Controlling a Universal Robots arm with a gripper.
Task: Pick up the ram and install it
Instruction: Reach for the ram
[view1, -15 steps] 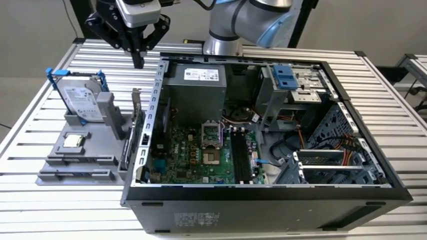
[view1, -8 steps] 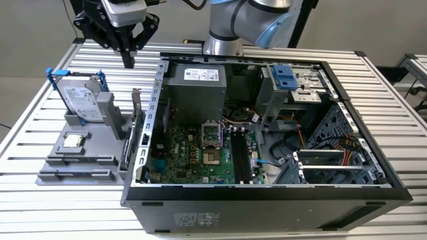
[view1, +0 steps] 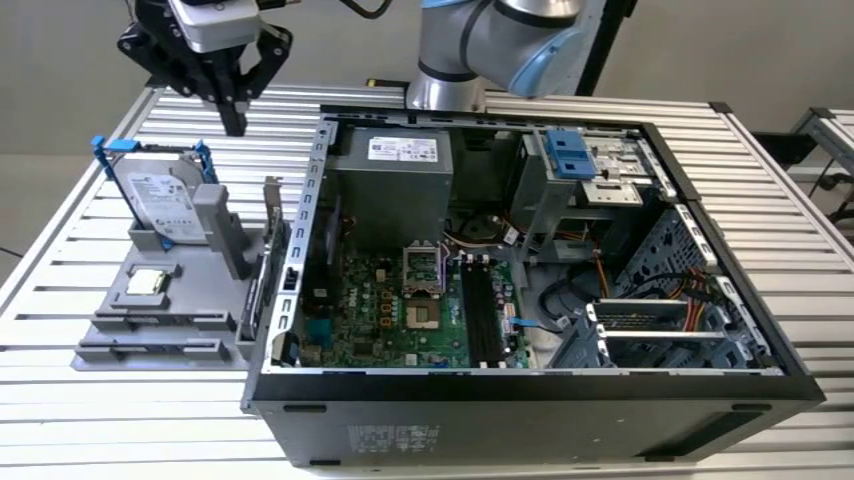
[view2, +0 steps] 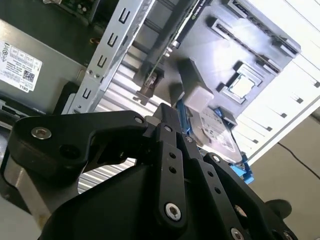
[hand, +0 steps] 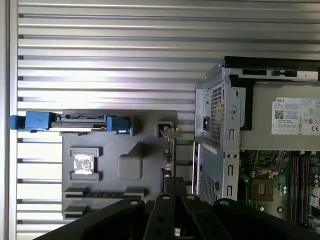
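My gripper (view1: 236, 122) hangs shut with nothing between its fingers, high over the slatted table at the exterior view's far left, beyond the grey parts holder (view1: 187, 265). In both wrist views the black fingers (hand: 175, 184) (view2: 168, 114) are pressed together above the holder's edge, near the upright expansion card (hand: 170, 152). The ram is in the holder's long grey slots. The motherboard's long black slots (view1: 481, 310) lie inside the open computer case (view1: 534, 385), to the exterior view's right of the gripper.
On the holder stand a silver hard drive in a blue frame (view1: 160, 200), a processor chip (view1: 147, 283) and the expansion card (view1: 271, 260). The case's metal wall (view1: 315, 200) rises between holder and motherboard. The arm's base (view1: 454, 60) stands behind the case.
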